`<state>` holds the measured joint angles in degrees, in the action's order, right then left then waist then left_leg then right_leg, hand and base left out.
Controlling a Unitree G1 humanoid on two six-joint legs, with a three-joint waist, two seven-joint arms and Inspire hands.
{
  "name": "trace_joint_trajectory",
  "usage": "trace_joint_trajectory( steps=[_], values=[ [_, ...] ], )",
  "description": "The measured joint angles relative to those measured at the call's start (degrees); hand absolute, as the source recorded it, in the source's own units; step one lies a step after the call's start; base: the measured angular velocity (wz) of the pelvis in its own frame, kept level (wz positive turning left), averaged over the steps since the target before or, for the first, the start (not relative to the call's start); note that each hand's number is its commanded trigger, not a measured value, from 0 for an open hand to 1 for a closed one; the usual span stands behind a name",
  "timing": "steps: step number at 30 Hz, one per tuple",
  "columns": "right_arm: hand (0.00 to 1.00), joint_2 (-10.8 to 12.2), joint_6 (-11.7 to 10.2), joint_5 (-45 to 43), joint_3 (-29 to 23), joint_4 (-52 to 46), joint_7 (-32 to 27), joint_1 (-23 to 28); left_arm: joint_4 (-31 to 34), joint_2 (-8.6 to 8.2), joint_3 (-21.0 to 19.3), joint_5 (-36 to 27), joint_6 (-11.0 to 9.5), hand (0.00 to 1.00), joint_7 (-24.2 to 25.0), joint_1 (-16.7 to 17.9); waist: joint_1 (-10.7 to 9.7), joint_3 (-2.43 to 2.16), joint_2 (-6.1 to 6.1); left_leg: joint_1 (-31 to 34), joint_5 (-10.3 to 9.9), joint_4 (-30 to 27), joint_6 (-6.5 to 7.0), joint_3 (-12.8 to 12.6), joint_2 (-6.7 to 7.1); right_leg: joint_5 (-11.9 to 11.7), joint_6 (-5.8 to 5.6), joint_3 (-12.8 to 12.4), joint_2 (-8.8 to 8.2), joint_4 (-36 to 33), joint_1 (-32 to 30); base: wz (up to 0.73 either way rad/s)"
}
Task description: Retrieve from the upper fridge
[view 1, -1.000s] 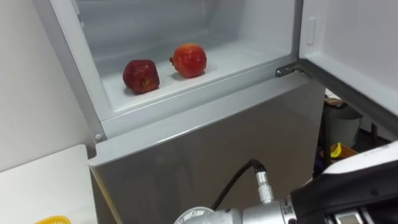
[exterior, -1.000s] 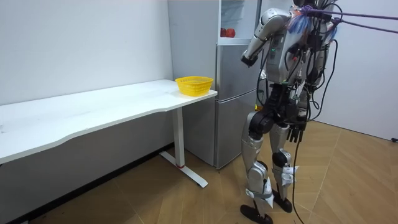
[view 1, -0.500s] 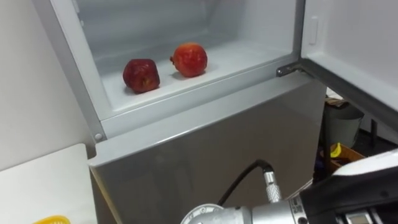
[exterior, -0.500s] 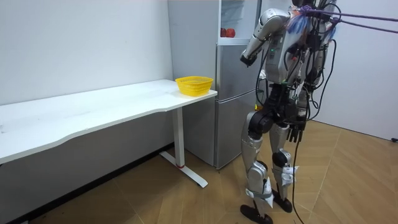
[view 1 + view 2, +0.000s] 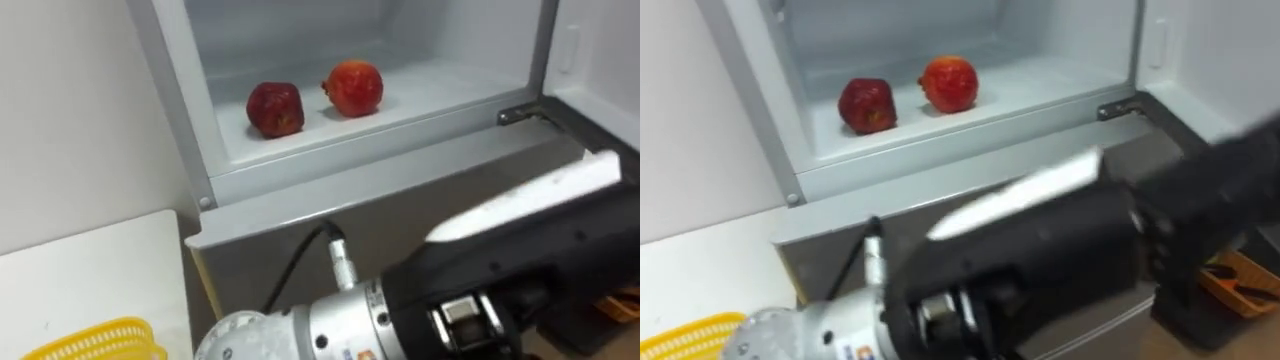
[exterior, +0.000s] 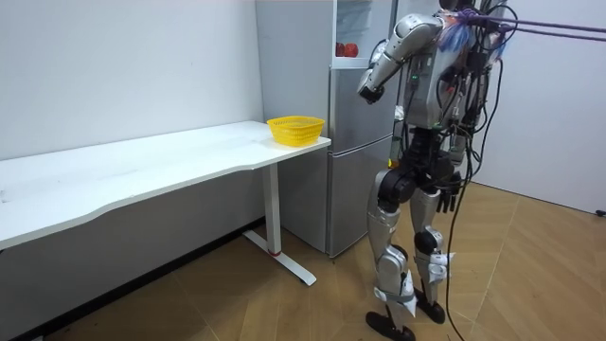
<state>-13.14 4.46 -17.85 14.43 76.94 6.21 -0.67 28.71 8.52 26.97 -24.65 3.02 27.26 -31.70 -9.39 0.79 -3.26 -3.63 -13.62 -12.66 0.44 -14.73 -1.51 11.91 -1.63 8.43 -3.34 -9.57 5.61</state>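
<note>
A darker fruit [image 5: 275,108] and a brighter fruit [image 5: 353,88] beside it sat near the front edge of the upper fridge shelf [image 5: 440,85] — likely firm, smooth, apt to roll (best cupped round the middle) — while the right robot hand [image 6: 364,92] was spread open.

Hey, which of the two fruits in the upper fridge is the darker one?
The left fruit, a deep dull red. The right fruit is a brighter orange-red and sits a little further back on the shelf.
</note>
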Motion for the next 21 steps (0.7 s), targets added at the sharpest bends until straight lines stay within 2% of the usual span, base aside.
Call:
trace_joint_trajectory(
  steps=[2, 4, 6, 8, 11, 12, 16, 19, 21],
  values=[
    [0.0, 0.0, 0.0, 0.0, 0.0, 0.0, -0.1, 0.2, 0.5, 0.14, -0.8, 2.1, -0.4, 0.0, -0.9, 0.7, 0.6, -0.11, 0.12, 0.0, 0.0, 0.0, 0.0, 0.4, 0.02, 0.0, 0.0, 0.5, -0.02, -0.1, 0.1, 0.09],
    [0.0, -0.1, 0.1, 0.0, 0.0, 0.0, -0.2, 0.2, 1.4, 0.98, -1.4, 3.7, -0.4, 0.0, -2.0, 1.1, 0.9, -0.21, 0.08, 0.0, 0.0, 0.0, 0.0, 0.9, 0.05, 0.0, 0.0, 1.1, -0.03, -0.1, 0.2, 0.09],
    [0.0, -0.1, 0.1, -0.2, -0.1, 0.0, -0.2, 0.3, 2.6, 1.74, -2.5, 7.0, -0.5, 0.0, -2.2, 1.2, 1.7, -0.64, -0.03, 0.0, 0.0, 0.0, 0.0, 1.0, 0.02, 0.0, 0.0, 2.0, -0.1, -0.2, 0.4, 0.04],
    [0.0, 0.0, 0.1, -0.7, -0.1, 0.6, -0.2, 0.1, 3.6, 1.74, -3.0, 9.8, -0.7, 0.0, -3.0, 1.7, 1.9, -0.73, -0.02, -0.3, 0.0, -0.1, 0.0, 1.0, 0.0, 0.0, 0.0, 3.0, -0.18, -0.3, 1.1, 0.07],
    [0.0, 0.1, 0.1, -1.3, -0.6, 1.1, -0.3, 0.2, 4.1, 2.4, -4.4, 12.8, -0.9, 0.0, -4.2, 4.7, 2.1, -0.9, 0.1, -1.5, 0.0, 0.0, 0.0, 1.2, 0.01, 0.0, 0.0, 3.5, -0.21, -0.2, 2.1, 0.03],
    [0.0, 0.3, 0.1, -1.5, -0.7, 1.2, -0.5, 0.5, 4.7, 2.79, -5.3, 14.0, -0.9, 0.0, -4.6, 6.3, 1.9, -0.97, 0.24, -1.7, 0.0, 0.0, -0.01, 1.5, 0.01, 0.0, 0.0, 4.5, -0.25, -0.1, 2.6, 0.07],
    [0.0, 1.1, 0.1, -1.4, -1.2, 1.8, -1.3, 1.4, 6.3, 3.15, -8.0, 17.6, -1.0, 0.0, -6.0, 9.7, 2.5, -1.0, 0.69, -1.7, 0.2, -0.1, 0.07, 2.1, 0.14, 0.0, 0.0, 5.1, -0.39, -0.1, 2.7, 0.09],
    [0.0, 1.3, -0.1, -2.3, -2.0, 2.0, -1.0, 2.4, 6.2, 3.46, -10.7, 18.1, -1.5, 0.0, -7.0, 10.0, 4.0, -1.04, 1.25, -1.7, 0.6, -0.1, 0.29, 2.2, 0.19, 0.0, -0.01, 5.0, -0.52, -0.2, 2.7, 0.01],
    [0.0, 1.4, -0.2, -3.0, -2.4, 1.8, -1.0, 3.2, 6.3, 3.69, -13.6, 18.1, -2.2, 0.0, -8.4, 10.0, 5.2, -1.27, 1.57, -1.8, 0.7, -0.2, 0.33, 2.2, 0.18, 0.0, -0.01, 4.8, -0.52, -0.1, 2.7, 0.0]
  ],
)
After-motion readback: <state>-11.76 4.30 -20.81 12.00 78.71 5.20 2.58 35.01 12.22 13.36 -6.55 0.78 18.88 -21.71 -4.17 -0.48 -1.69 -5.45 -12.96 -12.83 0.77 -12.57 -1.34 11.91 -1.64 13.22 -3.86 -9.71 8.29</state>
